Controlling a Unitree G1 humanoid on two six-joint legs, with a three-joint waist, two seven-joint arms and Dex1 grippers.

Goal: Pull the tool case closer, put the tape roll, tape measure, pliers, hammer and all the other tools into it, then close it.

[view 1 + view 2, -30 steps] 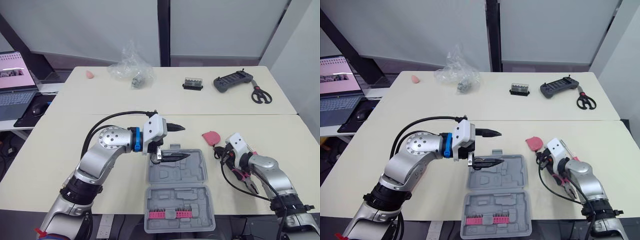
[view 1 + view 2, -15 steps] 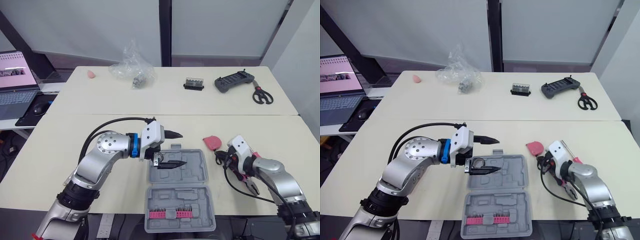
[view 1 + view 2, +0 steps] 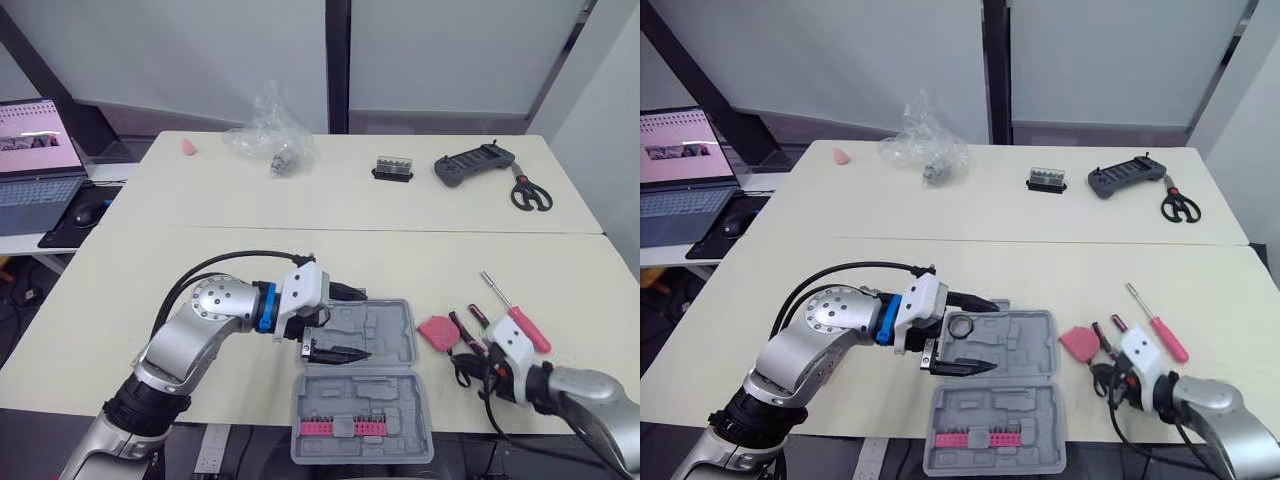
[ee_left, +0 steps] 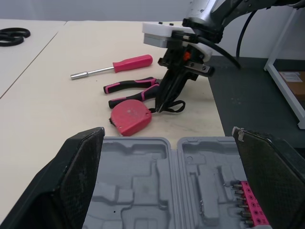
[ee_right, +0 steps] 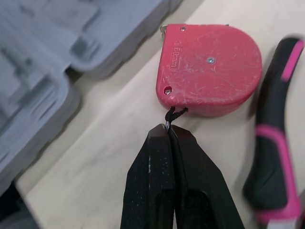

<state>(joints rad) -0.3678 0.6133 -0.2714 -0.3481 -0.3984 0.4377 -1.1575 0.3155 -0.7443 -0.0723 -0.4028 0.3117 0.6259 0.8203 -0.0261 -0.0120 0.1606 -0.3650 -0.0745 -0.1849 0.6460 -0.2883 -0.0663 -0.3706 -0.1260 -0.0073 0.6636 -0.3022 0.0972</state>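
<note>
Right wrist view: the pink-and-black-handled pliers (image 5: 272, 152) run off the frame's edge, their head unseen, and the open grey plastic tool case (image 5: 43, 71) is cropped to a corner. The thin black cord (image 5: 172, 116) of the rounded red tape measure (image 5: 209, 71) is caught between my pressed-together right jaws. On the far counter (image 3: 420, 205), a crumpled clear plastic bag (image 3: 268, 135) blurs its contents. The open laptop (image 3: 35, 150) is cut by the frame's edge.

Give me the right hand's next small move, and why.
Probably open the jaws and let go of the tape measure's strap. The right hand is shut on that black strap, and the tape measure lies just beside the open case, so it can be left there for now.
</note>
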